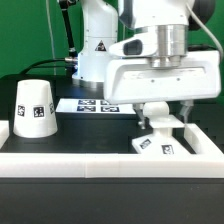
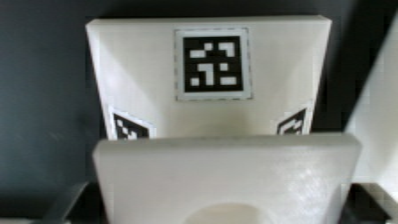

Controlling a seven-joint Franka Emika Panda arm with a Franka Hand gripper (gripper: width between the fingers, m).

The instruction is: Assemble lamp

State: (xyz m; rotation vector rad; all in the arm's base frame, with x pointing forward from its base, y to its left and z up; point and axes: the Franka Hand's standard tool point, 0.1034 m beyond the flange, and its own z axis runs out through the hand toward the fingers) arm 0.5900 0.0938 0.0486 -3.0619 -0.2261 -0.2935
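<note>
The white square lamp base (image 1: pixel 160 140) with black-and-white tags sits low by the front rail, right of centre in the exterior view. My gripper (image 1: pixel 163 120) stands straight over it, a finger on each side of its raised top, shut on it. In the wrist view the base (image 2: pixel 214 110) fills the frame, with its round socket (image 2: pixel 231 212) between my dark fingers (image 2: pixel 64 205); my gripper (image 2: pixel 222 205) spans the near block. The tapered white shade (image 1: pixel 35 108) stands upright on the exterior view's left, well apart. The bulb is out of view.
The marker board (image 1: pixel 100 103) lies flat behind, between the shade and the arm. The long white border rail (image 1: pixel 90 162) runs along the front and turns up at the exterior view's right (image 1: pixel 205 140), close to the base.
</note>
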